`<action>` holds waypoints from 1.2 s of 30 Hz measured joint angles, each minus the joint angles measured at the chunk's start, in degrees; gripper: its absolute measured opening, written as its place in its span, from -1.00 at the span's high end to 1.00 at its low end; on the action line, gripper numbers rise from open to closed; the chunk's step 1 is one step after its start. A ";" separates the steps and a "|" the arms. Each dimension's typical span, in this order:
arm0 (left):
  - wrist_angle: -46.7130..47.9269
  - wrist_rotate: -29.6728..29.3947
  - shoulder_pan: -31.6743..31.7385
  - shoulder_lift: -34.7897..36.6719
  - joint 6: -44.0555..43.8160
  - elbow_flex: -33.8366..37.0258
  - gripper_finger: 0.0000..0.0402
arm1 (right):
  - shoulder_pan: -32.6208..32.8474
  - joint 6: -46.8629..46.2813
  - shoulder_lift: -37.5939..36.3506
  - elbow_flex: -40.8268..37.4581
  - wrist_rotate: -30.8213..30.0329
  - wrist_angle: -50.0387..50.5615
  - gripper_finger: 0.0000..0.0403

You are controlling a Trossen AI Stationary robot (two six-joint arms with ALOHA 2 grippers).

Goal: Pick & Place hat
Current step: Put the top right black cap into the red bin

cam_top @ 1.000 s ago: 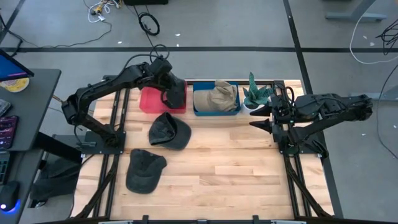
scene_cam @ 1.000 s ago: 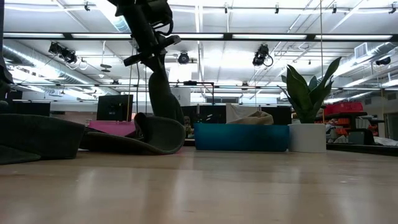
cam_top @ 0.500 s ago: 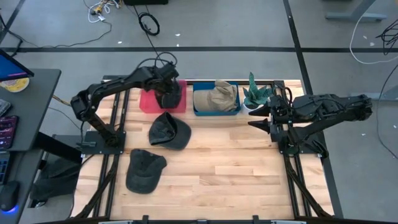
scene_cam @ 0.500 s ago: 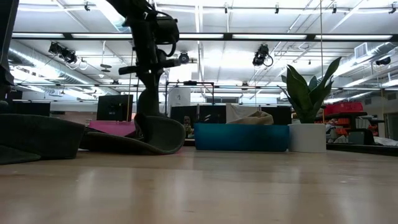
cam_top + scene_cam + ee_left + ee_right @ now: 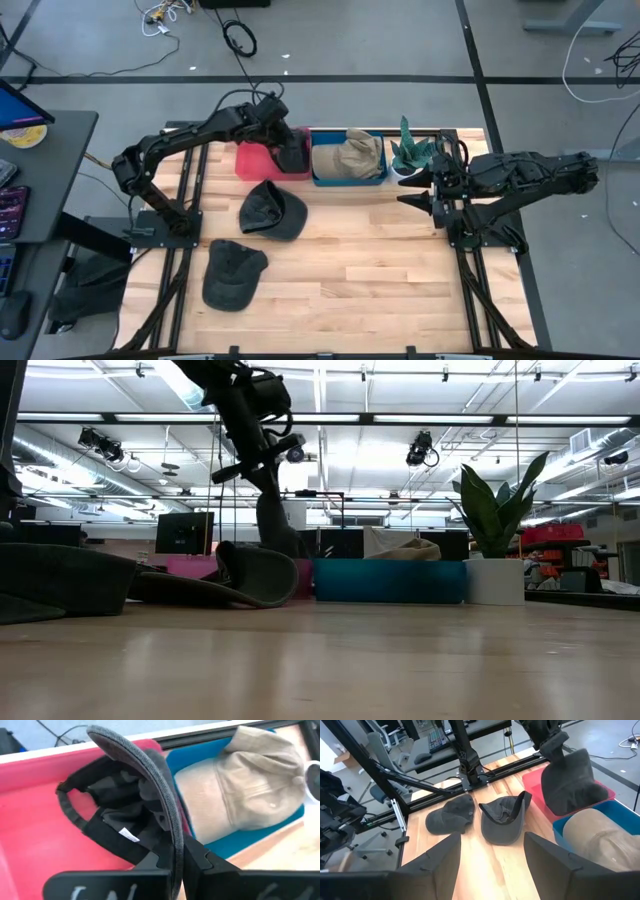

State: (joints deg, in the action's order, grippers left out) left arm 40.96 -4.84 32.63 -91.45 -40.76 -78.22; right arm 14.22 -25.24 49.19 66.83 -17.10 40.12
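A dark grey hat hangs from my left gripper, which is shut on it over the pink bin at the table's far side. In the right wrist view the hat reaches down into the pink bin. Another dark hat lies upside down on the table and a third lies crown up nearer the front. A beige hat fills the blue bin. My right gripper waits open and raised at the table's right side. My left gripper pinches the hat's brim between its two fingers, which slant down from the table's left. The brim stands on edge in the hold. The crown and strap hang beside and below it, down in the pink bin.
A potted plant in a white pot stands right of the blue bin. The two bins stand side by side along the far edge. Bare wood fills the middle and near right of the table.
My left gripper has sunk with the hat into the pink bin and then gone toward the table's right, rolling a little. The hat has swung with it. The pink bin has slid a little toward the blue bin.
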 joint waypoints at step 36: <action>0.92 -6.85 -1.89 -5.00 0.88 -0.02 0.23 | 0.02 0.66 1.25 0.00 1.09 -0.66 -0.09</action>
State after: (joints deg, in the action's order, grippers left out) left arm 41.87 -11.69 30.74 -96.45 -39.87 -78.24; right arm 14.24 -24.58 50.43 66.82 -16.01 39.46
